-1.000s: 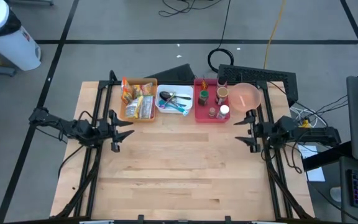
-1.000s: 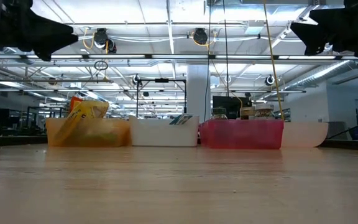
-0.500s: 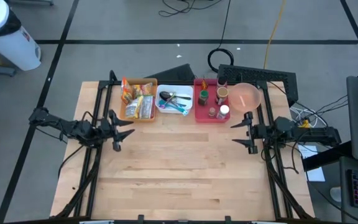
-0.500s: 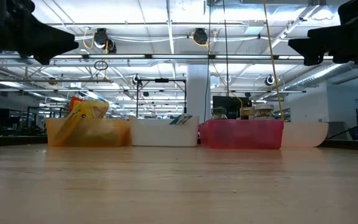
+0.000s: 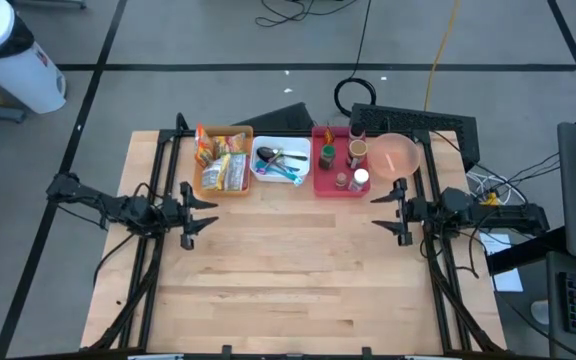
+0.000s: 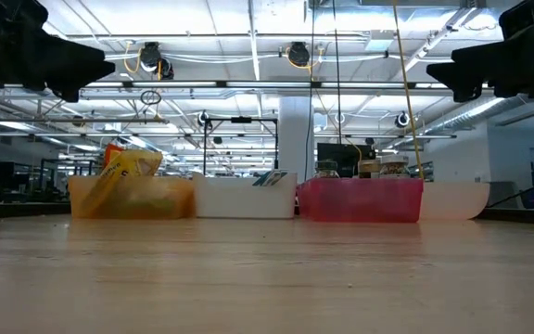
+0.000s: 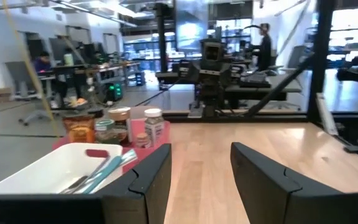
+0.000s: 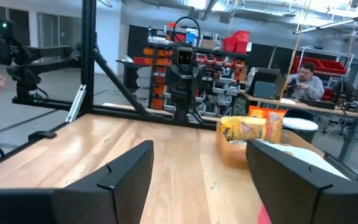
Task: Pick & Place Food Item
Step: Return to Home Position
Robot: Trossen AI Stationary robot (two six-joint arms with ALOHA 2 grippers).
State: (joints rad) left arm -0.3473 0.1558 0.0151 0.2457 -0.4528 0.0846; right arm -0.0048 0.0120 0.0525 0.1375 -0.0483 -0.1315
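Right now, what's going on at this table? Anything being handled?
Nothing is in hand. The left gripper and right gripper both hang open and empty over opposite sides of the table, facing each other. Along the far edge sit an orange bin with snack packets, a white bin with utensils, a red bin with seasoning bottles, and a pink bowl beside it. The sorting looks yet to begin and the arms are moving slightly.

— What is sitting on the table (image 5: 288, 280)?
— An orange bin (image 5: 223, 192), a white bin (image 5: 281, 182) and a red bin (image 5: 343, 193) are standing side by side along its far edge. A bowl (image 5: 396, 155) is resting just right of the red bin.
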